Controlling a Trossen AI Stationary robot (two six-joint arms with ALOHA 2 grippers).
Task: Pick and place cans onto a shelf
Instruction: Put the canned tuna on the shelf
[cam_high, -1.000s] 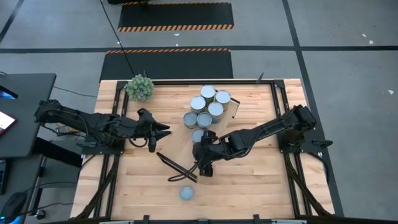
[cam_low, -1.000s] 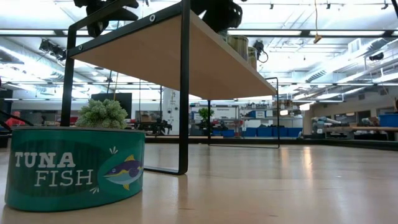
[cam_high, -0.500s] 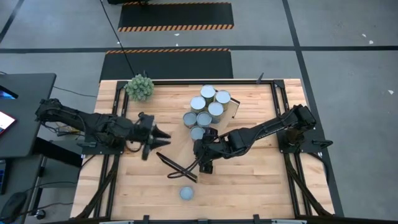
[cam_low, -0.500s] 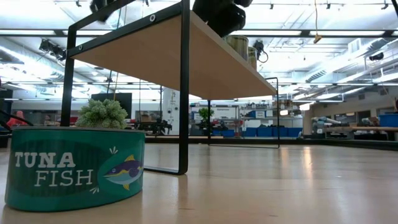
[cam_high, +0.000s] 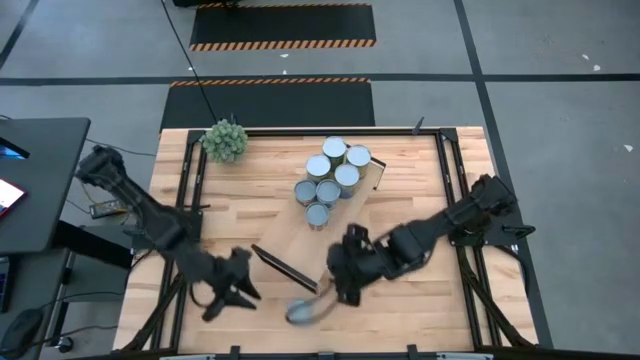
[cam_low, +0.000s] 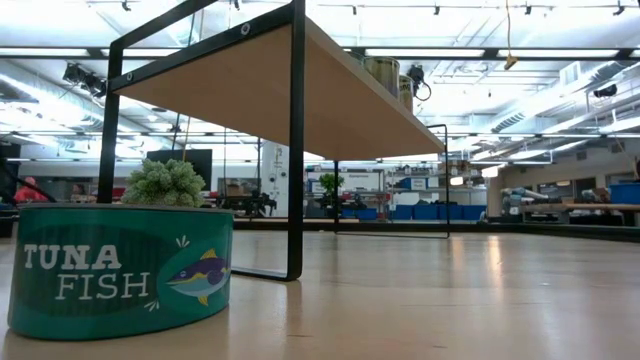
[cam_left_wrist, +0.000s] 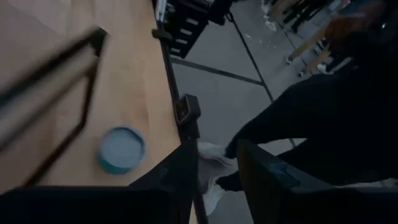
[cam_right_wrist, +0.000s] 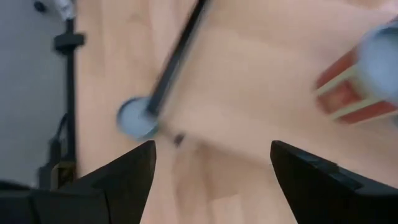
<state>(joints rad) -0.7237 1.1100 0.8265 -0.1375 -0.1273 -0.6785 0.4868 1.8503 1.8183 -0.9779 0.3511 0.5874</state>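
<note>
Plank-topped wooden table (cam_high: 420, 310): as it was a second ago.

Shelf, a long light-wood board on a thin black metal frame (cam_high: 300, 245): unmoved, standing slantwise across mid-table. In the low view its top (cam_low: 330, 90) now shows no dark gripper over it, as it did before.

Two dark arms, both swung toward the table's near edge since the earlier frame.
- Left gripper (cam_high: 240, 292): has left its mid-table spot beside the shelf and now sits at the near-left part of the table. Its fingers (cam_left_wrist: 186, 180) are parted, with nothing between them.
- Right gripper (cam_high: 333, 285): has come off the cluster of cans to the shelf's near end. Its fingers (cam_right_wrist: 124, 174) are spread wide and empty.

One person, dark-clothed (cam_left_wrist: 323, 112), stands on the floor beyond the table edge.

One green bushy plant (cam_high: 224, 139) at the far-left corner, unmoved.

Cans, small cylinders with pale blue-grey tops, eight counted.
- Seven are clustered on the shelf's far half (cam_high: 328, 190), well apart from both grippers.
- One short teal can labelled TUNA FISH (cam_low: 120, 270) lies alone on the table near the front edge, unmoved (cam_high: 300, 312). It is just beside the right gripper on the near side, and near the left gripper. Neither gripper touches it.
- The right wrist view shows it behind a blurred black frame bar (cam_right_wrist: 137, 117).
</note>
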